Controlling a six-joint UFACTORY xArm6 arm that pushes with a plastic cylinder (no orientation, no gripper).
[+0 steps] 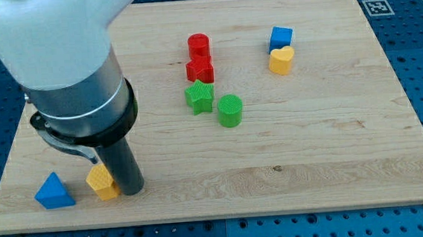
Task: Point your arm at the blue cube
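The small blue plastic cube [281, 37] sits near the view's top right of our pale wooden worktop [332, 140], and the yellow heart-shaped block [281, 60] touches it just below. Well to the view's left, near the board's centre, the red cylinder [199, 45] stands directly above the red star-shaped block [200, 69], the two touching. The green star-shaped block [199, 97] lies just below that, with the green cylinder [229, 110] beside it toward the view's lower right. We carry no hand, only a dark rod; our tip [131, 190] rests at the view's lower left, well apart from the blue cube and touching the yellow block [102, 182], which is many-sided. The blue triangular block [54, 192] lies just left of it.
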